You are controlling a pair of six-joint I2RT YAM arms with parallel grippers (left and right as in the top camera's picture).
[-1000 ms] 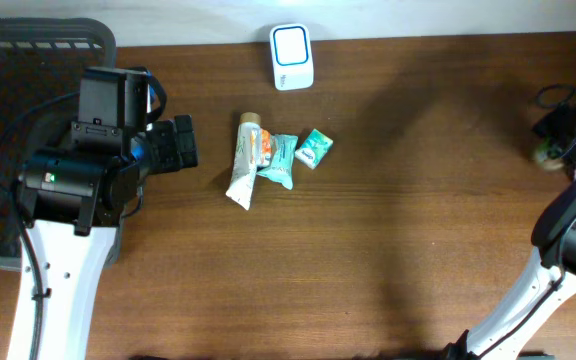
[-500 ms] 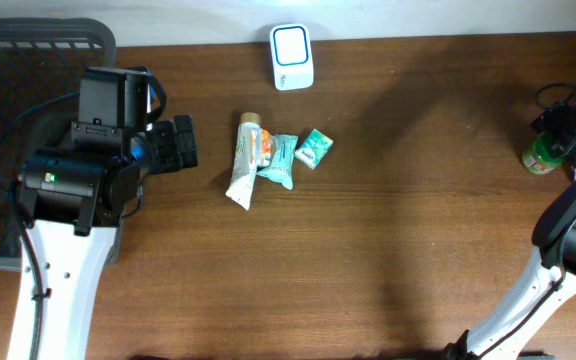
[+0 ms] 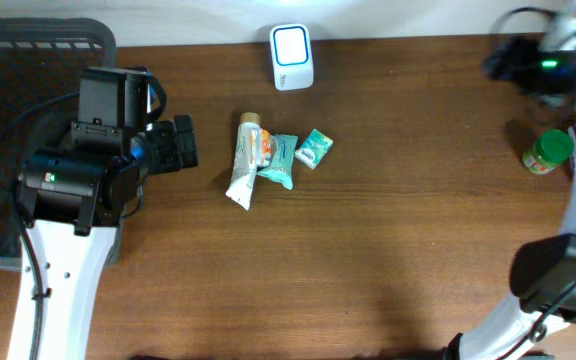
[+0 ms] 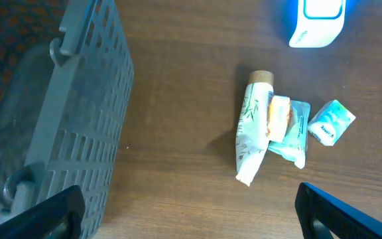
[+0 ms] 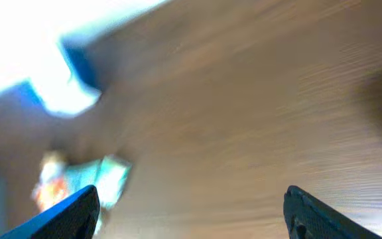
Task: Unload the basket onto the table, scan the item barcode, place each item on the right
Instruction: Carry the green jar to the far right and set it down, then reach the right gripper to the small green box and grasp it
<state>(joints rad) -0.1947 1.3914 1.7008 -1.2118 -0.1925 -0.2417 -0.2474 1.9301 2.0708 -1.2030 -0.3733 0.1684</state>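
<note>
Green jar [image 3: 548, 152] just released, standing free, well outside right gripper [image 5: 192, 214] jaws, now apart, empty and swung away. Tube [image 4: 252, 133] ahead of left gripper [image 4: 191, 216], jaws wide, empty. Scanner [image 3: 292, 57] beyond. Probably next item due.

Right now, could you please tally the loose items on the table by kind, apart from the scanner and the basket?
Tube: 1, the white tube
Soft packs: 3, the orange-and-white pack lying on the teal packet, and the purple-and-pink pack beside the jar
Box: 1, the small teal box
Jar: 1, the green-lidded jar
Total: 6
</note>
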